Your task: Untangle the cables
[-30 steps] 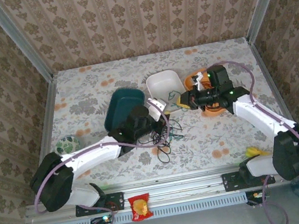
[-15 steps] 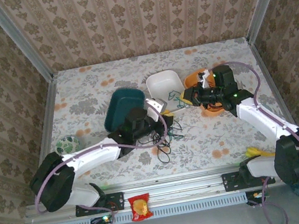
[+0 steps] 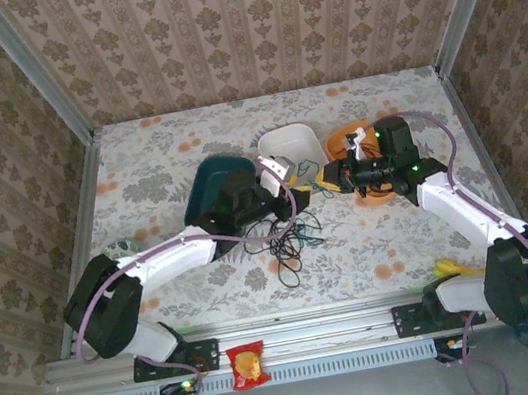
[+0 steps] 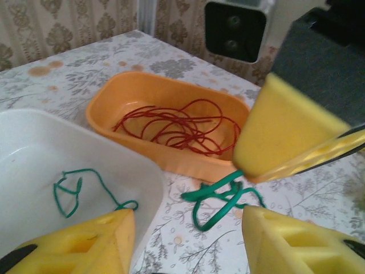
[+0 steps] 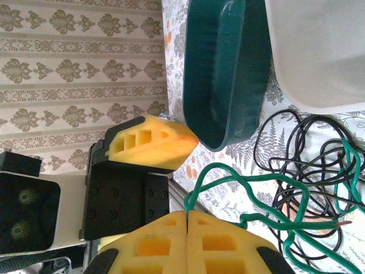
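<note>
Hazard, as we judge it: the thin green cable [image 5: 256,191] crosses the loose black wire tangle [image 5: 296,151], so a pull could drag both along, or the strand could slip from the foam.
Left gripper [image 4: 187,220]: yellow foam jaws wide apart, holding nothing, beside the white plastic tub [image 4: 34,148]; a loop of the green cable lies just ahead of it.
Right gripper [image 5: 187,217]: jaws pressed together on the green cable, which trails from its tips over the black wire tangle.
</note>
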`<action>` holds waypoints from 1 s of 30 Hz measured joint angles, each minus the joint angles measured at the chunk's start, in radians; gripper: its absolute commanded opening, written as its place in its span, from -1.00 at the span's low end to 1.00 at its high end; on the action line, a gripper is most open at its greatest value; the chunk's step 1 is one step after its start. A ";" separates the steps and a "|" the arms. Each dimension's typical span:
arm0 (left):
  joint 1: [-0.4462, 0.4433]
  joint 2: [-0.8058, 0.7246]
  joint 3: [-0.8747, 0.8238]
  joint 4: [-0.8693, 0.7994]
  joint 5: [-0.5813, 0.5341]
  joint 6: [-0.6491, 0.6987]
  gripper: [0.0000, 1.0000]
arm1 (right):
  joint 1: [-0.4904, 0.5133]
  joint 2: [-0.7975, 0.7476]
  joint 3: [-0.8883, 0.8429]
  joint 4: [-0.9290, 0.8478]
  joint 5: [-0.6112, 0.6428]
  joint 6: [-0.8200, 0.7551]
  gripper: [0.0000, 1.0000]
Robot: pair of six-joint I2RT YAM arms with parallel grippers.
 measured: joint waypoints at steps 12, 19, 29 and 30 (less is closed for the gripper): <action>0.010 0.065 0.054 -0.041 0.081 0.020 -0.99 | -0.002 0.000 0.000 -0.011 -0.006 0.001 -1.00; 0.005 0.065 0.053 -0.039 0.074 0.008 -1.00 | -0.008 -0.003 0.000 -0.011 0.027 0.009 -1.00; -0.023 -0.055 -0.093 0.035 0.025 -0.067 -1.00 | -0.077 -0.022 -0.034 0.016 0.151 0.074 -1.00; -0.024 -0.071 -0.111 0.042 0.019 -0.076 -1.00 | -0.082 -0.022 -0.036 0.016 0.160 0.077 -1.00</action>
